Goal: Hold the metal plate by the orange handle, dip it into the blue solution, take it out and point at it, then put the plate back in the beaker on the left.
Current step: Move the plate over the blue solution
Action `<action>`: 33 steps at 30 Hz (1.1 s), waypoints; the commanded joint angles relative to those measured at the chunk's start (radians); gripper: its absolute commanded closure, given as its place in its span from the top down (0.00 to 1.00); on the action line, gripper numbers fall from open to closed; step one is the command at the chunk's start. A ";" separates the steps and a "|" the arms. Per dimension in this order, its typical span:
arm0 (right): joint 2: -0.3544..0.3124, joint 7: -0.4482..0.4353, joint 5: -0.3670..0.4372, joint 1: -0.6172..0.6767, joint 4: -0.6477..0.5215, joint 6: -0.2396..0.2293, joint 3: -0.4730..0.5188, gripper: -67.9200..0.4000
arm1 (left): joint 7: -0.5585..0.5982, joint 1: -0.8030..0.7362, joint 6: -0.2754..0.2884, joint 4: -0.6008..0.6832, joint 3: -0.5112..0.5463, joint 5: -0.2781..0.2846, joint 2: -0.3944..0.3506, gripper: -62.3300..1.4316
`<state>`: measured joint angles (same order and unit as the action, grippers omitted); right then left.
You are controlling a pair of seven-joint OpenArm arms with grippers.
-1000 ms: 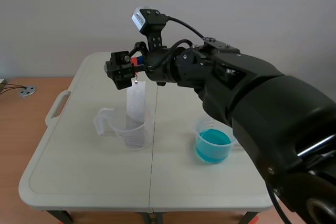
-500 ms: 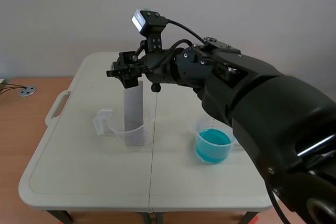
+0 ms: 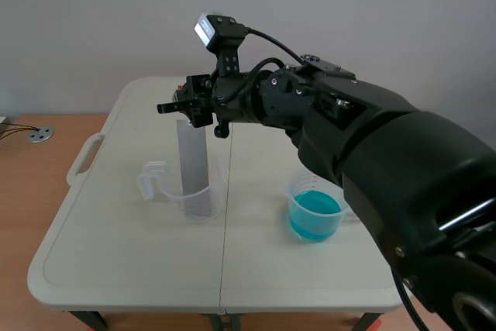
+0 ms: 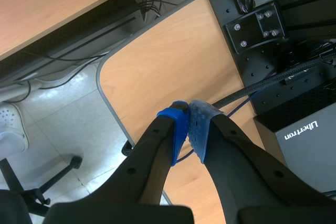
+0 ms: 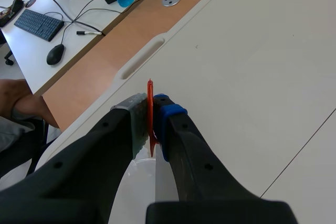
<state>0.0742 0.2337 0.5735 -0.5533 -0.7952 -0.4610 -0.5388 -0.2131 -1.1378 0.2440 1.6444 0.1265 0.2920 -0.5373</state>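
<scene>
A grey metal plate (image 3: pixel 194 156) stands upright in the clear beaker (image 3: pixel 190 195) on the table's left half. Its thin orange handle (image 5: pixel 150 111) sticks up between the pads of my right gripper (image 5: pixel 150 109), which is shut on it. In the scene view the right arm comes in from the right and reaches past the middle, with its gripper (image 3: pixel 190 103) above the plate. The beaker of blue solution (image 3: pixel 314 215) stands to the right, apart from the arm. My left gripper (image 4: pixel 189 129) is shut on nothing, off the table over a wooden surface.
The white folding table (image 3: pixel 124 261) has a handle slot (image 3: pixel 84 159) at its left edge and a seam down the middle. A wooden desk with a cable grommet (image 3: pixel 40 135) lies to the left. A keyboard (image 5: pixel 41 24) and mouse (image 5: pixel 55 54) lie on a desk beyond.
My right gripper's fingers have closed onto the orange handle and turned a little above the beaker. The plate now leans slightly. The left gripper has not changed.
</scene>
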 commanded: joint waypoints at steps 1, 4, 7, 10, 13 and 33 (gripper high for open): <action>0.001 -0.016 0.006 -0.029 -0.015 -0.012 0.000 0.02 | 0.006 -0.006 0.006 0.011 -0.003 0.003 0.005 0.06; 0.001 -0.027 0.006 -0.028 -0.016 -0.039 0.000 0.03 | 0.006 -0.006 0.006 0.011 -0.003 0.003 0.005 0.06; 0.001 -0.048 0.000 -0.028 -0.019 -0.081 0.000 0.03 | 0.006 -0.006 0.006 0.011 -0.003 0.003 0.005 0.06; 0.001 -0.064 -0.030 -0.022 -0.042 -0.090 0.000 0.03 | 0.006 -0.006 0.006 0.011 -0.003 0.003 0.005 0.06; 0.000 -0.064 -0.061 -0.003 -0.083 -0.106 0.000 0.03 | 0.006 -0.006 0.006 0.011 -0.003 0.003 0.005 0.06; -0.072 -0.059 -0.234 0.197 -0.538 -0.142 0.001 0.03 | 0.006 -0.006 0.013 0.011 -0.003 0.004 0.005 0.06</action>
<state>0.0006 0.1860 0.3252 -0.3412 -1.3132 -0.5999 -0.5388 -0.2131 -1.1378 0.2459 1.6444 0.1265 0.2920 -0.5373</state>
